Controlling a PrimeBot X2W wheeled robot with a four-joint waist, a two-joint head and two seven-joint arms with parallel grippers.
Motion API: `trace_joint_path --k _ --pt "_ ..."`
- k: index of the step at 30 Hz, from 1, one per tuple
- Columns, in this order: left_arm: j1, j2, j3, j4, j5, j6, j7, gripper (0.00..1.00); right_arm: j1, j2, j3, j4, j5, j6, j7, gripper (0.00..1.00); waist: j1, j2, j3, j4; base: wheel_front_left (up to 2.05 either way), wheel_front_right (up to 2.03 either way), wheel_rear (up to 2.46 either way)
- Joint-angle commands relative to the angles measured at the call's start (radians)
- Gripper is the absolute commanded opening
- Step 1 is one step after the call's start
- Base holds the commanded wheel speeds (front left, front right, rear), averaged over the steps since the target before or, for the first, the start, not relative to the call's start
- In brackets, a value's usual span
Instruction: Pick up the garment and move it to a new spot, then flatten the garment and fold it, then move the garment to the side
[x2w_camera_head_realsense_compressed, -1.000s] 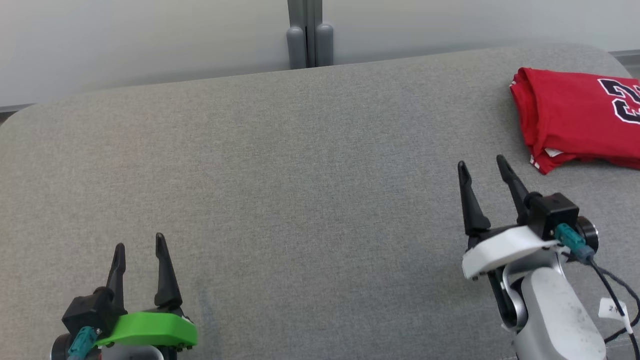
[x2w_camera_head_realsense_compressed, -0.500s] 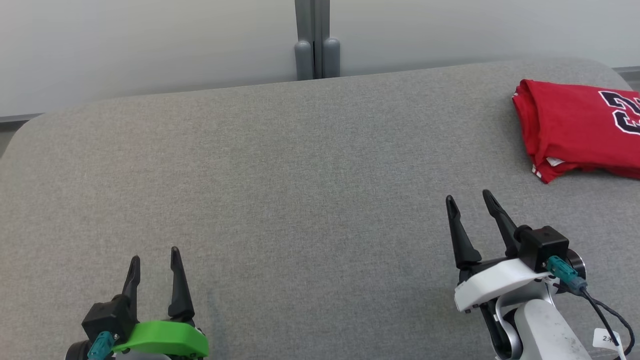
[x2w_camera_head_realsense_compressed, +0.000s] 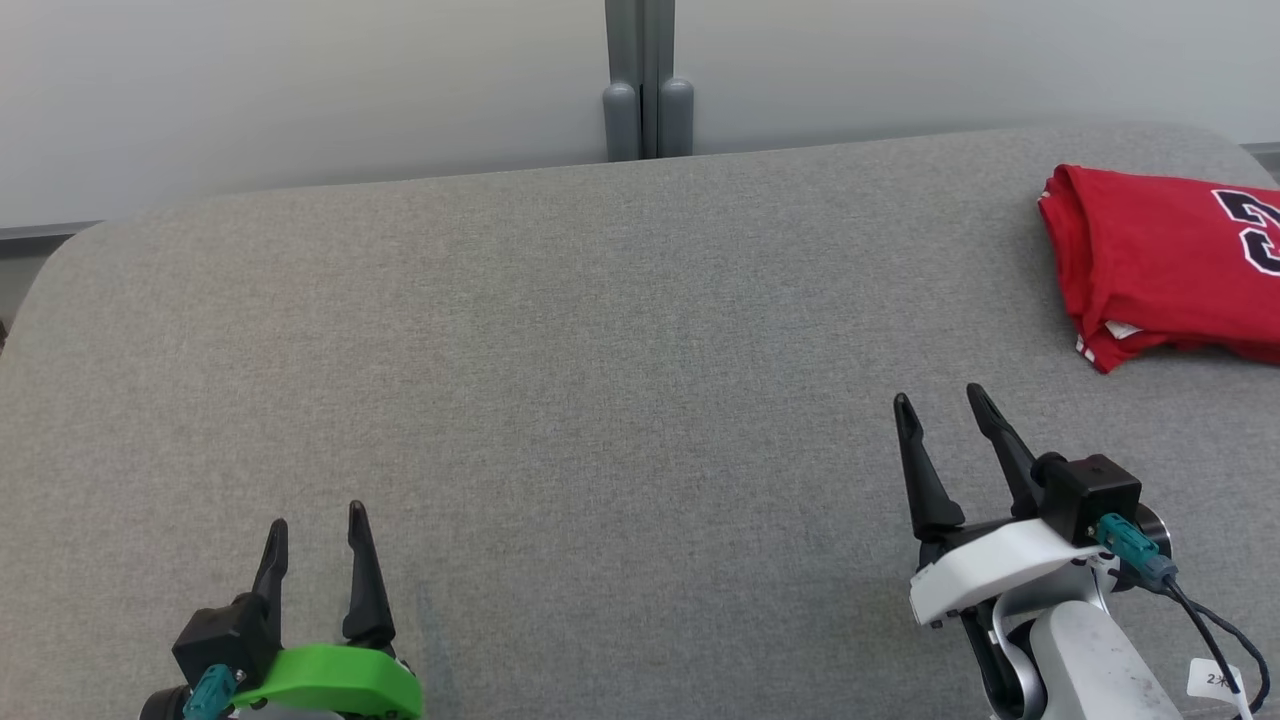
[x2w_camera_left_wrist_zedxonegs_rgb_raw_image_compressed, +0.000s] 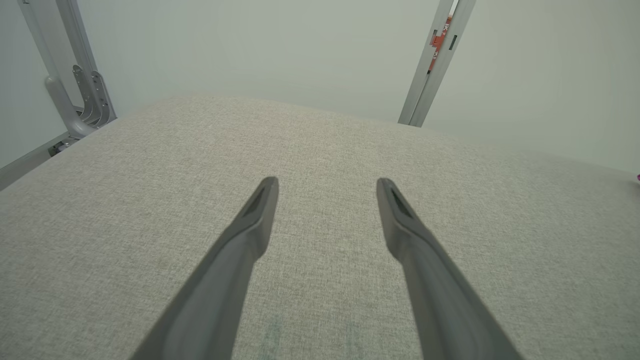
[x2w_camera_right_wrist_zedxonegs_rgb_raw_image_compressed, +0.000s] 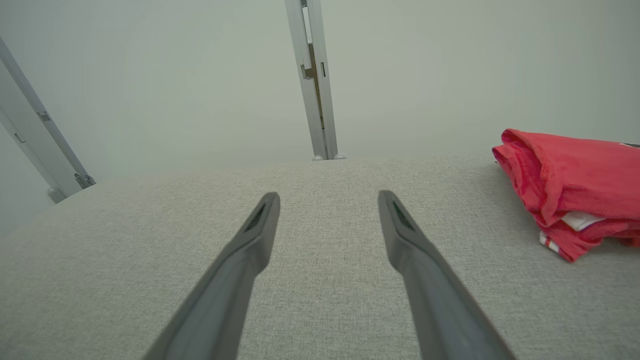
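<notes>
Red garment (x2w_camera_head_realsense_compressed: 1160, 260) runs off the right edge.

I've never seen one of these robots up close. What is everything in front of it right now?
garment: one, red with dark number print, folded, far right of the padded surface.
padded surface: one, grey fabric, spread across the scene.
metal posts: at least two, grey, against the wall behind the surface.
wall: one, pale, at the back.
left gripper: one, dark fingers on a green bracket, open, lower left, holding nothing.
right gripper: one, dark fingers on a white bracket, open, lower right, short of the garment.
cable: one, dark, at the right wrist.
</notes>
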Motion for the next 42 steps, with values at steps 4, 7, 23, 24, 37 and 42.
trace_joint_path --k 4,7,23,24,37,42 --pt "0.002 0.001 -0.003 0.013 -0.015 -0.002 -0.003 1.0 0.011 -0.002 -0.002 0.004 0.007 -0.002 -0.003 1.0 0.0 0.0 -0.001 0.002 0.0 0.0 0.0" --pt "0.0 -0.001 -0.003 0.013 -0.011 -0.001 0.0 0.0 0.001 0.0 -0.002 0.006 0.002 0.0 0.0 0.0 0.0 0.0 -0.002 0.003 0.0 0.0 0.0" --pt "-0.018 -0.003 0.03 0.031 -0.232 -0.031 0.071 0.0 0.023 -0.001 -0.033 0.012 0.251 0.0 0.063 0.0 0.0 0.0 -0.008 0.002 0.0 0.0 0.0" --pt "-0.02 -0.002 0.032 0.03 -0.249 -0.033 0.076 0.0 0.023 -0.001 -0.035 0.011 0.27 0.0 0.068 0.0 0.0 0.0 -0.009 0.002 0.0 0.0 0.0" --pt "-0.037 -0.002 0.059 0.02 -0.437 -0.059 0.129 0.0 0.029 -0.003 -0.064 -0.003 0.481 0.0 0.122 0.0 0.0 0.0 -0.014 0.001 0.0 0.0 0.0" --pt "-0.042 -0.002 0.068 0.017 -0.5 -0.068 0.148 0.0 0.031 -0.004 -0.074 -0.008 0.552 0.0 0.14 0.0 0.0 0.0 -0.016 0.0 0.0 0.0 0.0"
